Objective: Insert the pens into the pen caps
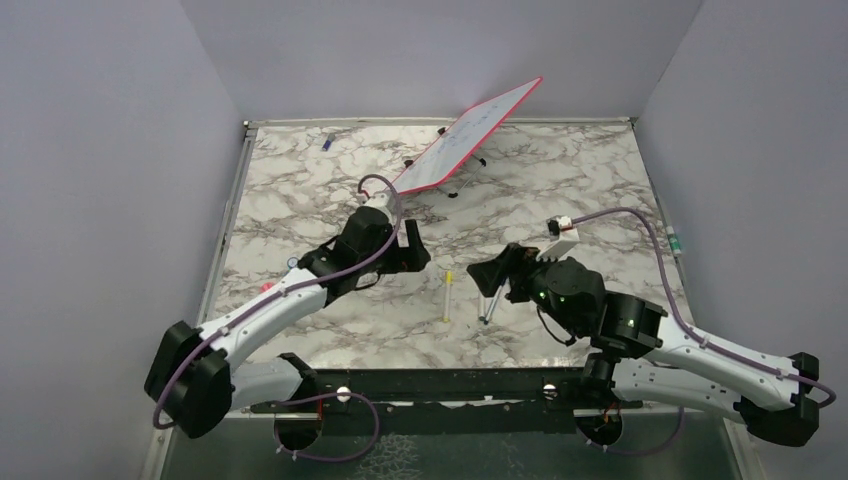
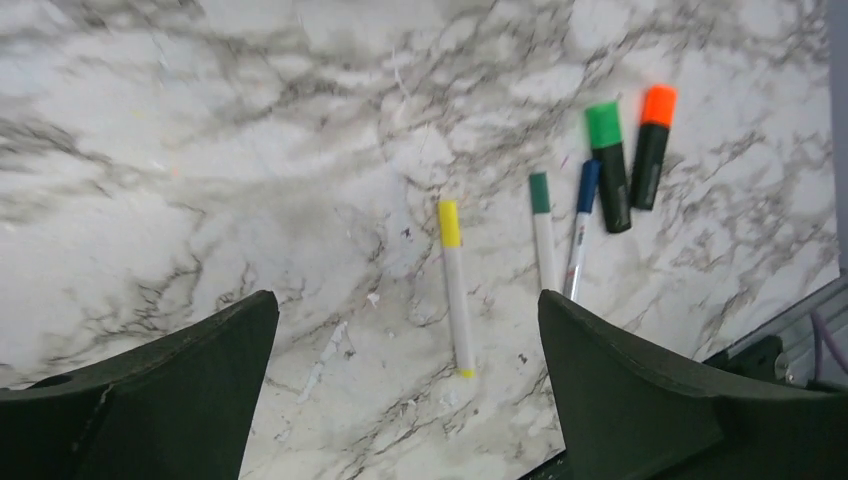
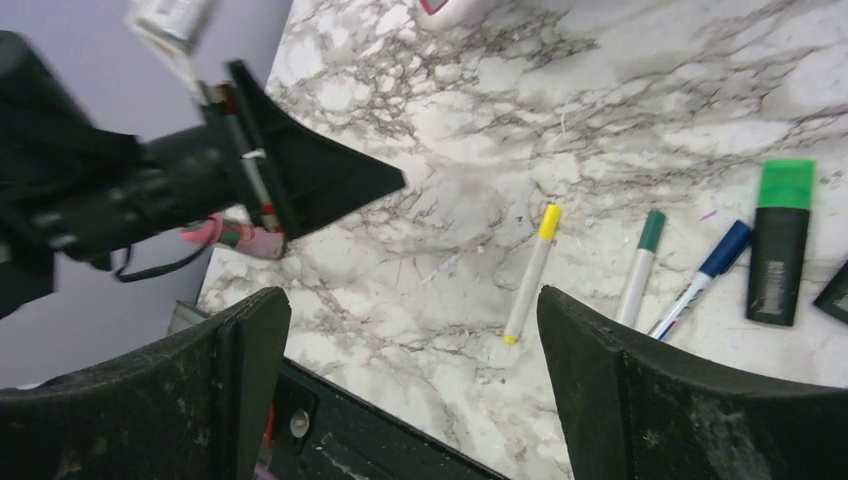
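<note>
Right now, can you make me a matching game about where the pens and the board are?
1 yellow pen
2 blue pen
3 orange highlighter
4 whiteboard

A propped up, tilted
B at the end, beside the green highlighter
C alone, apart from the others
D between green pen and green highlighter

Pairs: 1-C, 2-D, 3-B, 4-A
</note>
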Controlling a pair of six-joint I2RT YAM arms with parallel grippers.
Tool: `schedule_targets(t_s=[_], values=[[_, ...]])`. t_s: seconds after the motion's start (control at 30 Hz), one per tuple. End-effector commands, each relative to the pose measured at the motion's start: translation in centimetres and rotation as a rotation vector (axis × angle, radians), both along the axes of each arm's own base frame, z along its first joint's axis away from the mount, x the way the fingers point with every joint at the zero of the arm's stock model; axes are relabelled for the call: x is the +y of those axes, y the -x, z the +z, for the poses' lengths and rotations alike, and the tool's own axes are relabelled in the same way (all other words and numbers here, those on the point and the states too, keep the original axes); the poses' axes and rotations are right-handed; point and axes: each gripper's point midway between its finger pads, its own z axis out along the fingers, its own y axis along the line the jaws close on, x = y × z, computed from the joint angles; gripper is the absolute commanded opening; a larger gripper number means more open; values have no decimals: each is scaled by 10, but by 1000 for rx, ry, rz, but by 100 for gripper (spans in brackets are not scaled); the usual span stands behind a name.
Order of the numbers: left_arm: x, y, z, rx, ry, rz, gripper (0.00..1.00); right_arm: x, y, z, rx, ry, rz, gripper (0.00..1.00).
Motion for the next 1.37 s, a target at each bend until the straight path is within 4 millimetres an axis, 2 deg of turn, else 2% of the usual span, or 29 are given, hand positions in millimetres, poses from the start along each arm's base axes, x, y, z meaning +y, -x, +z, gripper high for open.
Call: schedule_targets(t_s=[0.0,0.13,0.4,0.53,0.63,0.77,0.93,1.07,1.33], values=[[40,-13,68,-190,-99,116,99,-25,-12,22,-56,85,-102,100],[70,-9,125,-334,-118,186,99,-49,-18,44,-99,155,-176,100],[133,19,234,-612,-120,308,99,-109,-20,115,-242,241,-300,100],[158,35,274,-710,-125,343,99,-134,-18,139,-282,253,-357,100],[173,45,294,-760,-127,373,99,-148,-16,151,-299,258,-387,100],[187,54,311,-792,-129,407,99,-161,-13,163,-310,256,-414,100],[196,58,318,-787,-134,440,99,-180,-11,173,-309,293,-468,100],[196,55,313,-771,-147,450,99,-191,-9,178,-295,310,-507,100],[191,49,301,-741,-175,438,99,-190,-9,176,-299,292,-495,100]])
